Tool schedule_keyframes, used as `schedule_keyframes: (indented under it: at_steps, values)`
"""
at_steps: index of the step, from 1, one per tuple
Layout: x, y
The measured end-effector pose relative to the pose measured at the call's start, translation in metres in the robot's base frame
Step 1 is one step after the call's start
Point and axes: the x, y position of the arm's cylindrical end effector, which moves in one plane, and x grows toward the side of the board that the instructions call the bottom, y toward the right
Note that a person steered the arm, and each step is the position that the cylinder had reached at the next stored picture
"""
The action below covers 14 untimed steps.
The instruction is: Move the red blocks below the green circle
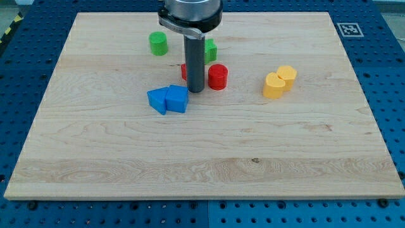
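A green circle block (158, 44) stands near the view's top, left of centre. A red round block (218, 76) sits right of my rod. A second red block (184, 71) shows only as a sliver at the rod's left edge, mostly hidden; its shape cannot be made out. Another green block (211, 50) peeks out right of the rod, partly hidden. My tip (195, 90) rests on the board between the two red blocks, just above and right of the blue blocks.
Two blue blocks (168, 99) touch each other just below and left of my tip. Two yellow blocks (279, 82) sit together at the view's right. The wooden board (202, 158) ends on a blue perforated table.
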Motion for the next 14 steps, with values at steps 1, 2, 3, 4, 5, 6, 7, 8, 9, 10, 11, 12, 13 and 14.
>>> schedule_keyframes:
  at_steps: [1, 2, 3, 4, 5, 6, 7, 8, 9, 10, 11, 12, 13, 14]
  values:
    - [0.013, 0.000]
    - [0.023, 0.021]
    - [0.018, 0.055]
    - [0.008, 0.073]
    - [-0.003, 0.073]
    - [-0.015, 0.071]
    - [-0.015, 0.066]
    - [-0.015, 0.060]
    - [-0.015, 0.062]
    - [-0.022, 0.068]
    - [-0.037, 0.074]
    - [-0.042, 0.078]
    - [-0.041, 0.083]
    - [-0.035, 0.084]
